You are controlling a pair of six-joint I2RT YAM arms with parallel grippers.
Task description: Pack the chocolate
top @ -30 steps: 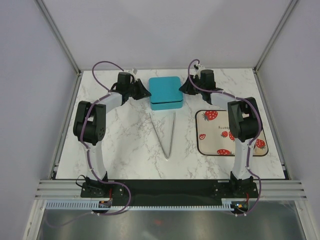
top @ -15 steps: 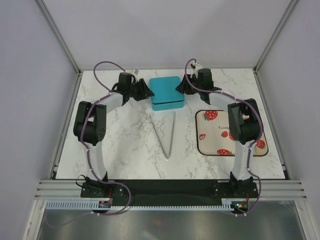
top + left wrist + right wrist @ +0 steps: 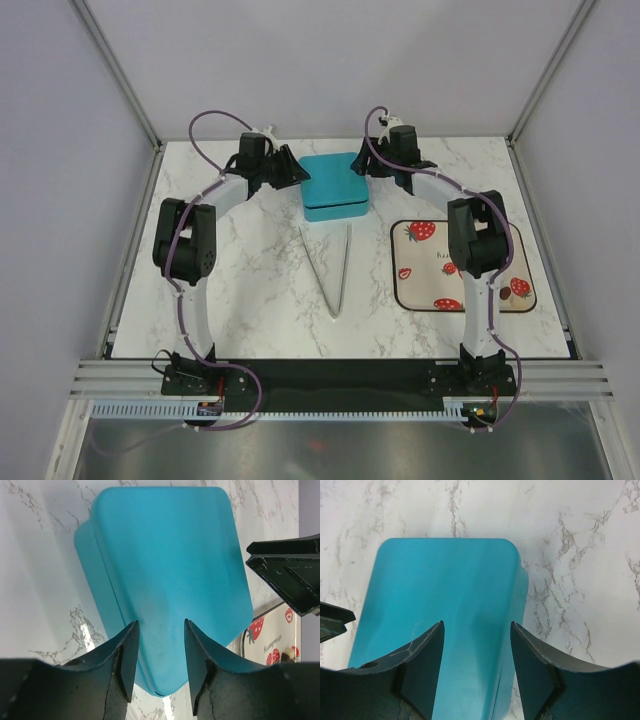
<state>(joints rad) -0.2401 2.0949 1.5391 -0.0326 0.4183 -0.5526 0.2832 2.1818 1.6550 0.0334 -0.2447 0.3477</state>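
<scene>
Closed teal box [image 3: 332, 184], both grippers parted and empty-handed over it

The left gripper [image 3: 159, 650] and right gripper [image 3: 477, 650] stand half open above the lid [image 3: 170, 565], gripping nothing. A fingertip catching the lid's edge could drag it askew. One tan piece, perhaps chocolate [image 3: 287, 654], lies on the strawberry mat [image 3: 425, 262] right of the box and risks being left unpacked.
</scene>
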